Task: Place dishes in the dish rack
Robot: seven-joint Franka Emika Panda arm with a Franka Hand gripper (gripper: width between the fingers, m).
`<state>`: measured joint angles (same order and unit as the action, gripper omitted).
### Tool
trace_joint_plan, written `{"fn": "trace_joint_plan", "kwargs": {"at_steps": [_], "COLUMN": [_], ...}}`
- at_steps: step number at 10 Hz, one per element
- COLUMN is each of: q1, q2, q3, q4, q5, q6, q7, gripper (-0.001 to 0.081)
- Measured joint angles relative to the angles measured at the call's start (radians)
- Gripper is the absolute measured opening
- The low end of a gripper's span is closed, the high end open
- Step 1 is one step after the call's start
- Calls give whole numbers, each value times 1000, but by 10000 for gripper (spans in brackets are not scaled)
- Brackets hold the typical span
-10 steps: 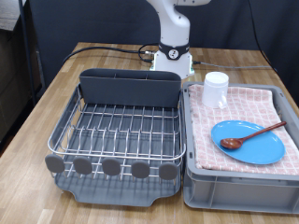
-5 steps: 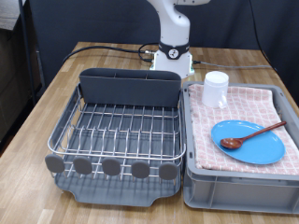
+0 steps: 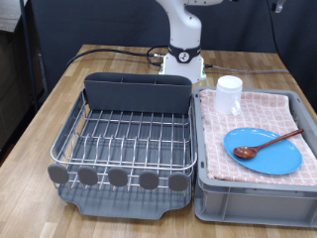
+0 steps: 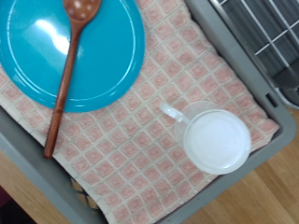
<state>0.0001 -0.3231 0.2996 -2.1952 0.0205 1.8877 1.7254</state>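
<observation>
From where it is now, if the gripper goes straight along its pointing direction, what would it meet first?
Probably the pink checked cloth, between the plate and the white cup. The fingers are not in view, so the exact line is uncertain.

Light-blue plate [image 3: 265, 151] flat on checked cloth, brown wooden spoon [image 3: 269, 143] lying across it, white cup [image 3: 229, 95] upside down beside, wire dish rack [image 3: 127, 139] empty

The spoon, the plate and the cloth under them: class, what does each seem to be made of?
The spoon looks like wood: matte reddish-brown with faint grain. The plate is glossy teal-blue, probably plastic or glazed ceramic; the sheen leaves it open. The cloth looks like woven fabric, a matte pink check with slight wrinkles.
</observation>
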Motion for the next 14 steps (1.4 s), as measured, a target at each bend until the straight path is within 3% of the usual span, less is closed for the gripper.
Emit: {"fn": "trace_joint_plan", "kwargs": {"at_steps": [3, 6, 9, 11, 12, 14], "q1": [1, 1, 0, 1, 1, 1], "q2": [73, 115, 157, 159, 168, 212], "q3": [52, 63, 90, 87, 95, 121], "q4": [41, 24, -27, -26, -31, -57], "q5": [-4, -20, -180, -170, -210, -312], "q6": [39, 147, 233, 234, 253, 339], "q7": [85, 95, 135, 133, 149, 245], "gripper": [802, 802, 802, 802, 802, 802]}}
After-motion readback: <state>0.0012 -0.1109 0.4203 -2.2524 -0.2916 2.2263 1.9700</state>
